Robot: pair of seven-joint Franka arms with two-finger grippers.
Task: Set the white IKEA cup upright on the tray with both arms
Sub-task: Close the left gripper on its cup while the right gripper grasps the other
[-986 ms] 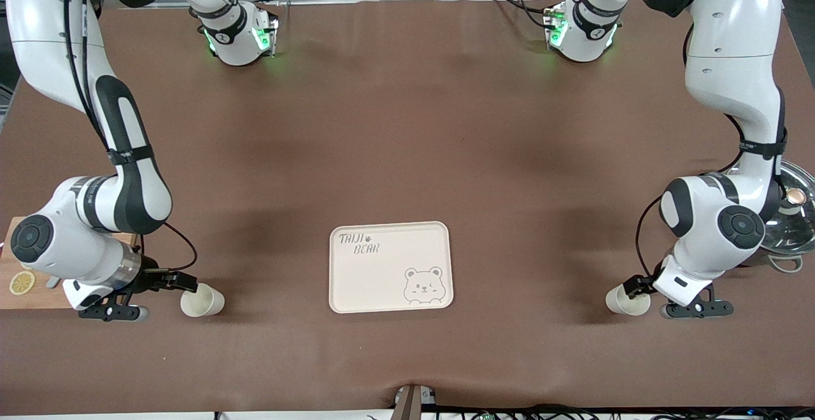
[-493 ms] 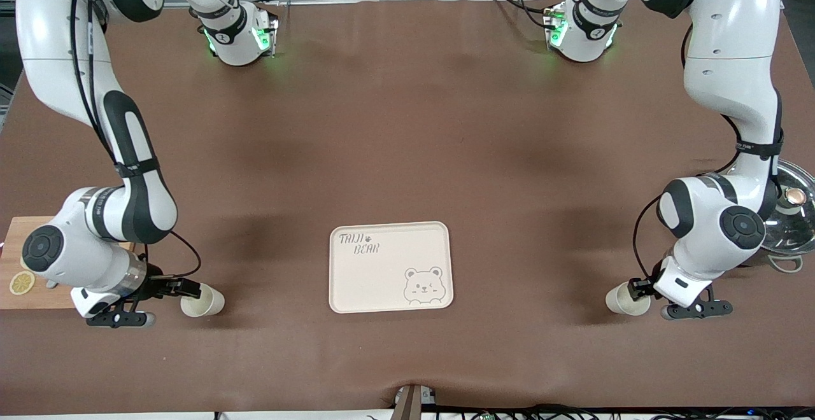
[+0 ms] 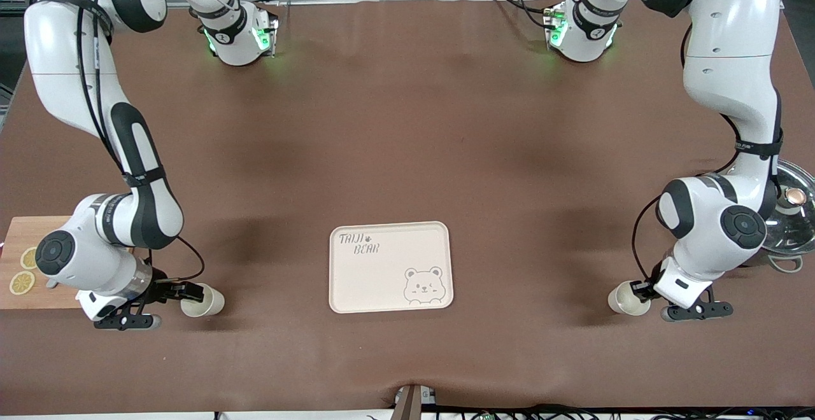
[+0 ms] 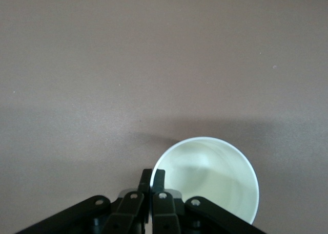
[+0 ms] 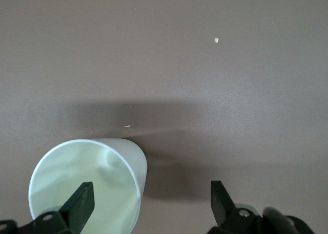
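Note:
The cream tray [image 3: 381, 280] lies empty at the table's middle, near the front camera. One white cup [image 3: 205, 301] stands upright toward the right arm's end. My right gripper [image 3: 191, 293] is open at its mouth. In the right wrist view [image 5: 151, 195] one finger [image 5: 82, 202] is inside the cup [image 5: 97, 172] and the other is outside its wall. A second white cup [image 3: 627, 300] stands toward the left arm's end. My left gripper [image 3: 638, 290] is shut on its rim, as the left wrist view [image 4: 152, 176] shows on the cup [image 4: 212, 177].
A wooden cutting board [image 3: 16, 251] with lemon slices lies under the right arm's wrist at the table's edge. A shiny metal pot lid [image 3: 793, 216] lies by the left arm's elbow. Brown table cloth stretches between each cup and the tray.
My right gripper has moved in toward its cup, and one finger now sits inside the mouth. My left gripper has closed on its cup's rim.

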